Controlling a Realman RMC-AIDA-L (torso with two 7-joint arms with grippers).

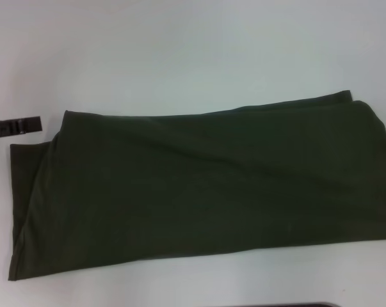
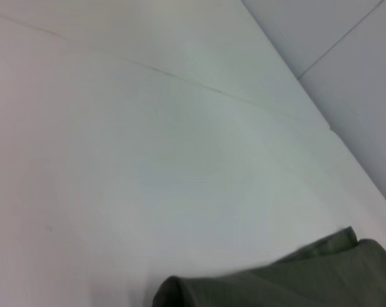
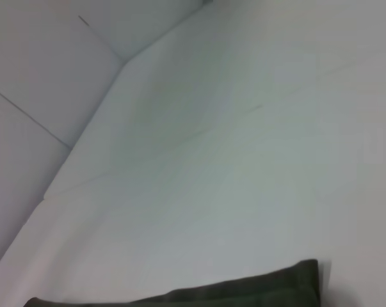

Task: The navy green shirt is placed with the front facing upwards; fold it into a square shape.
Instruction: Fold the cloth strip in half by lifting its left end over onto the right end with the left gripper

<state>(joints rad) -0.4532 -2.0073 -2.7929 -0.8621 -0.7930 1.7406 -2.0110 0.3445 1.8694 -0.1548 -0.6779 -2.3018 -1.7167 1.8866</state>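
1 shirt (image 1: 199, 192) lies folded on the white worktop (image 1: 180, 51), plain green side up. 1 pincer, the left pincer (image 1: 16, 126), sits beside its left edge; whether it is wide or narrow cannot be told.

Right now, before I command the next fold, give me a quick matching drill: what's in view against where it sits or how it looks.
Things:
1. shirt
2. left tool
3. table

States:
A. white, bare beyond the cloth
B. at the left edge, beside the cloth's far left corner
C. folded into a long band, plain green side up

Pairs: 1-C, 2-B, 3-A
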